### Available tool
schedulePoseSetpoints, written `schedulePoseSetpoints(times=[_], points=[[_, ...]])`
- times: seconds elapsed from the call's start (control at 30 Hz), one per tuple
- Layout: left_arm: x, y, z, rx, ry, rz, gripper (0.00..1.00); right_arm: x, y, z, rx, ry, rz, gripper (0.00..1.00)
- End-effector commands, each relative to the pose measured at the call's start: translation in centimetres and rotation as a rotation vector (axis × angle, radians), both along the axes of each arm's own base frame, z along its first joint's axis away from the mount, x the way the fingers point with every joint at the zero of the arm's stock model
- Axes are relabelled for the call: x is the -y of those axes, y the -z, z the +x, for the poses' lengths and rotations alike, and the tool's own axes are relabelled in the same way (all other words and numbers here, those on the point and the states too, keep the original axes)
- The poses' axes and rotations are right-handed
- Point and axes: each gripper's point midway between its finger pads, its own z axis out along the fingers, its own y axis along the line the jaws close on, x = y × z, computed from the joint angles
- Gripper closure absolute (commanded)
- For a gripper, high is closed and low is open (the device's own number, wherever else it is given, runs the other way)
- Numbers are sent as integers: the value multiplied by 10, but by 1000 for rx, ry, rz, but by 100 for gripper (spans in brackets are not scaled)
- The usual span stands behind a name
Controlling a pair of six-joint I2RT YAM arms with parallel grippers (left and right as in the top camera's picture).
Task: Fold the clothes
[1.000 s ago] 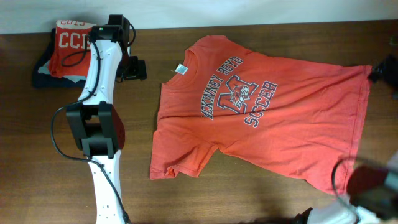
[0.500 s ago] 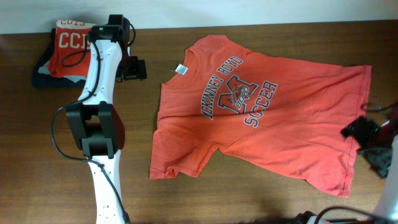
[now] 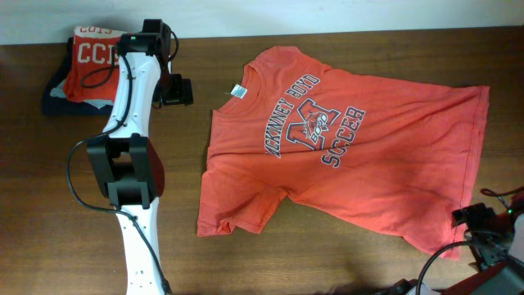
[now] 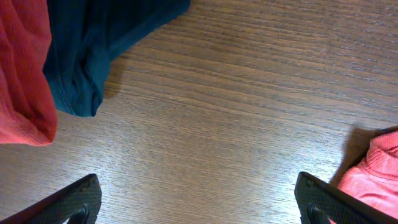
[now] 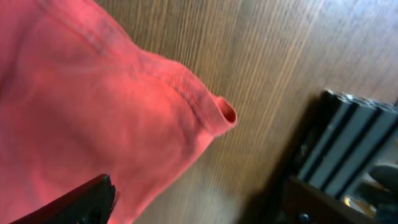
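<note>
An orange-red T-shirt (image 3: 344, 139) with "McKinney Boyd Soccer" print lies spread flat on the wooden table, collar to the upper left, hem to the right. My left gripper (image 3: 178, 90) is open over bare wood just left of the collar; its wrist view shows the shirt's edge (image 4: 373, 177) by the right finger. My right gripper (image 3: 473, 220) is open at the shirt's lower right hem corner (image 5: 214, 115), hovering over its edge. Nothing is held.
A pile of folded clothes (image 3: 78, 65), red on dark blue, sits at the table's back left corner; it also shows in the left wrist view (image 4: 81, 56). A dark metal frame (image 5: 348, 149) stands by the table's right front edge.
My right arm has swung from the shirt's upper right corner down along the right hem to the lower right corner. The left arm and the shirt have not moved.
</note>
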Motion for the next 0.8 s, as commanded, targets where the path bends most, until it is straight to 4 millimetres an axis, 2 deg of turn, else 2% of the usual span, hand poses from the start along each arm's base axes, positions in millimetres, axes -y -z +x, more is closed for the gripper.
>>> schedulePoseSetpoints(times=[0.0, 0.1, 0.37, 0.7, 0.73, 0.77], points=[[2, -5, 3, 16, 5, 0, 1, -7, 12, -4, -1, 19, 22, 13], [2, -5, 3, 16, 5, 0, 1, -9, 20, -6, -1, 19, 21, 15], [2, -5, 3, 16, 5, 0, 1, 1, 46, -9, -2, 22, -61, 34], [2, -5, 3, 16, 5, 0, 1, -4, 58, -12, 2, 37, -63, 35], [2, -5, 3, 16, 5, 0, 1, -3, 58, -12, 3, 37, -66, 41], [2, -5, 3, 16, 5, 0, 1, -2, 58, -12, 3, 37, -69, 52]])
